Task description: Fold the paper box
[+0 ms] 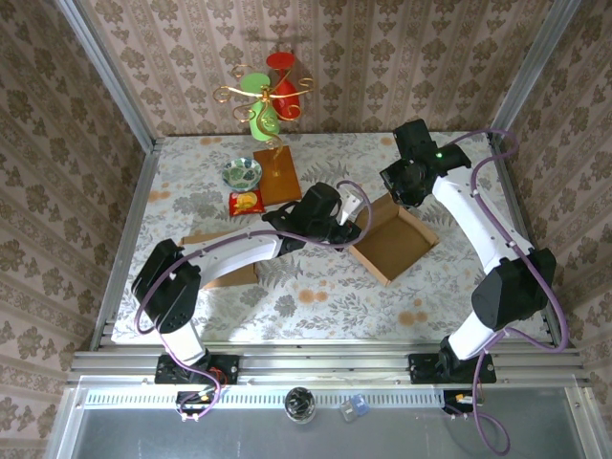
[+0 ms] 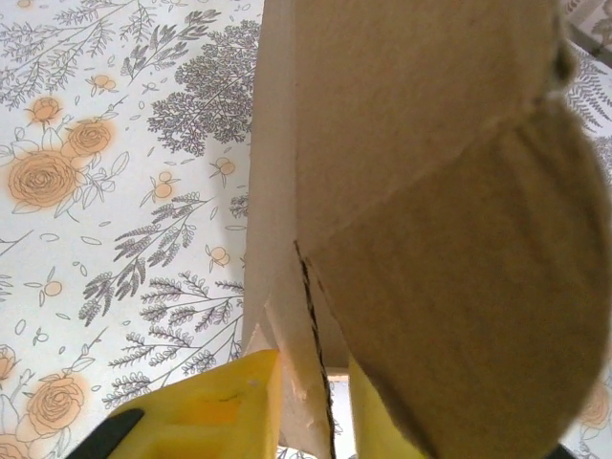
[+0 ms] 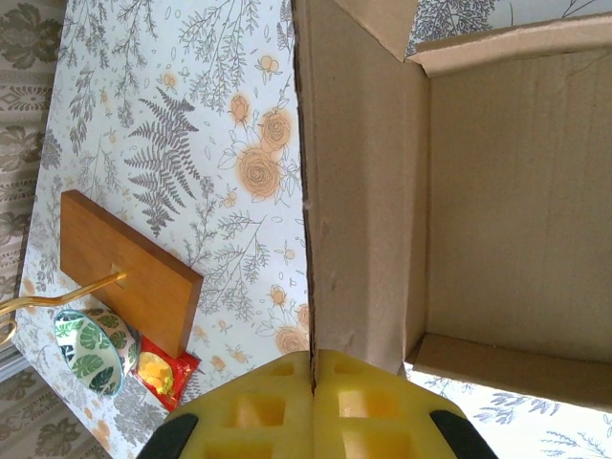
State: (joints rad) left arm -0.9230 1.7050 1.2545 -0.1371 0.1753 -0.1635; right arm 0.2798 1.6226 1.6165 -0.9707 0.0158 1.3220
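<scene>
Brown cardboard, one paper box (image 1: 397, 244), lies open side up on the tabletop (image 1: 316, 296), right of its middle. We see it turned cornerwise: one corner faces the far edge, the opposite one the near edge. It looks close to square from above, so we cannot name its long axis with confidence.

The left gripper (image 1: 359, 212) sits at the box's left corner. In the left wrist view its yellow fingers (image 2: 234, 406) stand narrow on either side of an upright wall, beside a rounded flap. They do not pinch it yet. The right gripper (image 1: 400, 199) is at the far corner, and in the right wrist view its jaws are pressed together on the thin top edge of a side wall (image 3: 359, 191).

Bare tabletop lies between the box and the near edge, and some toward the right edge. Toward the far left corner we count one wooden stand (image 1: 276, 174), one patterned bowl (image 1: 243, 173) and one red packet (image 1: 246, 202), close together. One flat cardboard sheet (image 1: 225, 273) lies under the left arm.
</scene>
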